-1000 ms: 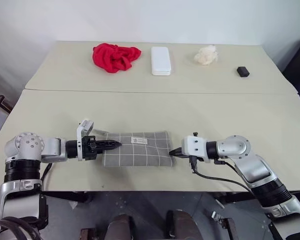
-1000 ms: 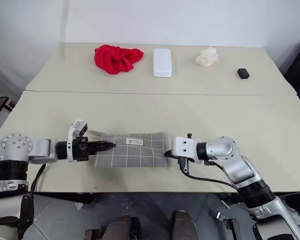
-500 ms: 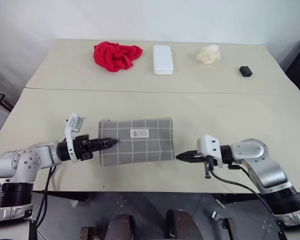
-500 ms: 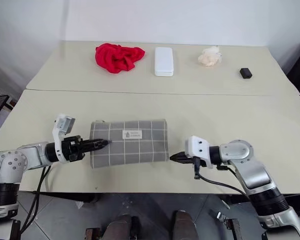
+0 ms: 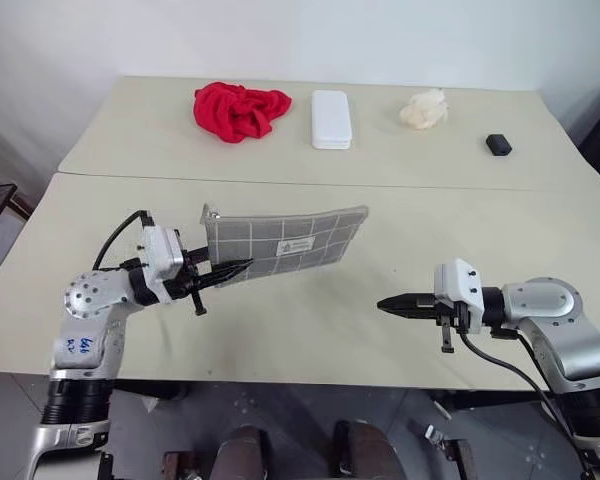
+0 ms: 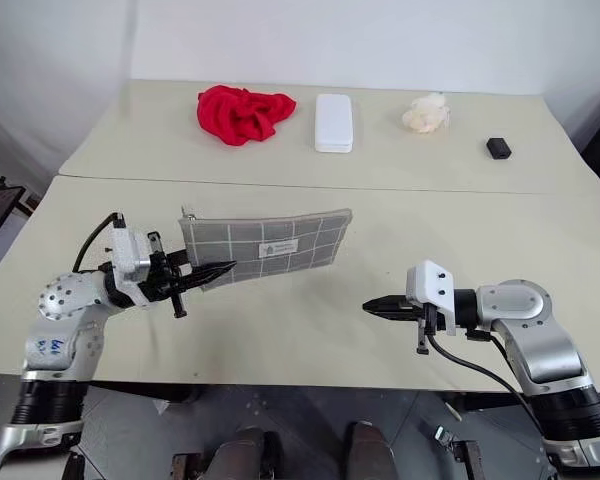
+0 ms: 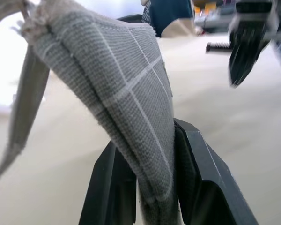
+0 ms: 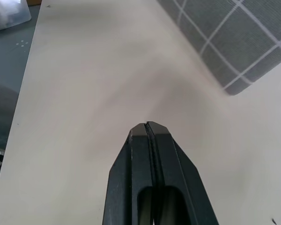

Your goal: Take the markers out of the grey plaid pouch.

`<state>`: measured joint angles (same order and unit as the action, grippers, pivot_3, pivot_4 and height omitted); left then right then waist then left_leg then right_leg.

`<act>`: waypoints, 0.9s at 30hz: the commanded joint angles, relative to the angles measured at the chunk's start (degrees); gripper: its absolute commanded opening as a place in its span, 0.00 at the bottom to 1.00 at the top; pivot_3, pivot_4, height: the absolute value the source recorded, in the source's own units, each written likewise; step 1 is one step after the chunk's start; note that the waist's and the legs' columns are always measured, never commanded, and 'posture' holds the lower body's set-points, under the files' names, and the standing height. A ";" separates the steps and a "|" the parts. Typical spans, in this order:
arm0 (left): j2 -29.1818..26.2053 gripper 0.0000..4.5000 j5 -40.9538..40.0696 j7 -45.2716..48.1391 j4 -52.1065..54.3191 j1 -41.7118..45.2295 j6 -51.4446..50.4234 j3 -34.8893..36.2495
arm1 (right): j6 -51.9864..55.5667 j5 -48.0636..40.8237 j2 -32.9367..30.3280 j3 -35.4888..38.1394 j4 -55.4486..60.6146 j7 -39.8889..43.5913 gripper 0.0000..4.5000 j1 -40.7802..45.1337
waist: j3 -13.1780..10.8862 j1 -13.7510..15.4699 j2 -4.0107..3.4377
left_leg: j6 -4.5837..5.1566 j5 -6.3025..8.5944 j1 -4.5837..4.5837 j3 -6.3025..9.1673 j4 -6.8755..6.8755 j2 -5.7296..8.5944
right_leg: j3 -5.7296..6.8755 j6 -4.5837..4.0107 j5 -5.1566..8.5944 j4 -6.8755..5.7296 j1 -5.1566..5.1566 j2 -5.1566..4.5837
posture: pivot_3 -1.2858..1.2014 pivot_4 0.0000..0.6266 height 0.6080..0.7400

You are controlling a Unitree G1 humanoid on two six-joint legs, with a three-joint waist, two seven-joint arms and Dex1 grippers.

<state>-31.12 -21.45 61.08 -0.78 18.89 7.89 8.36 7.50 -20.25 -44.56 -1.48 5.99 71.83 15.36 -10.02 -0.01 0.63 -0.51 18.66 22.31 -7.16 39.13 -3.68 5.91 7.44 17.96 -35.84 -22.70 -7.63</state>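
- The left gripper point(image 5: 232, 270) is pinching the near left corner of the grey plaid pouch point(image 5: 290, 238), with the fabric sandwiched between its two black fingers point(image 7: 203, 173)
- The grey plaid pouch is hanging lifted off the table point(image 5: 310, 330), stretching out flat from the left gripper toward the right and slightly far, its small white label point(image 5: 300, 243) facing up
- The pouch's far edge is tilting upward, its right end is standing free in the air, and its shadow is falling on the table below
- The right gripper point(image 5: 388, 304) is hovering over the near right part of the table, pointing left toward the pouch, with its fingers pressed together on nothing
- The right gripper is lying well apart from the pouch, near and to the right of the pouch's free end; in the right wrist view one corner of the pouch is showing beyond the closed fingertips point(image 8: 147, 129)
- On the far table a red cloth point(image 5: 240, 108), a white hard case point(image 5: 331, 119), a crumpled pale wad point(image 5: 424, 108) and a small black object point(image 5: 498, 144) are lying in a row from left to right, all well away from both grippers
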 commanded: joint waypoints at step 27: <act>-4.32 0.16 35.87 -24.79 -23.75 9.35 55.52 -9.57 | 57.97 -34.84 8.12 2.97 8.37 -30.52 0.98 29.85 | -0.02 -0.15 -0.04 | 0.15 0.08 0.04 0.11 0.03 -0.07 | 0.06 0.03 -0.03 -0.10 -0.10 -0.10 | 0.52 0.24 1.00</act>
<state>-35.13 12.09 38.72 -24.46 26.94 62.38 -1.13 60.62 -53.59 -38.34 2.64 14.91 46.36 43.23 -10.04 -0.15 0.60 -0.36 18.74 22.35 -7.06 39.17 -3.75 5.96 7.46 17.93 -35.95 -22.80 -7.74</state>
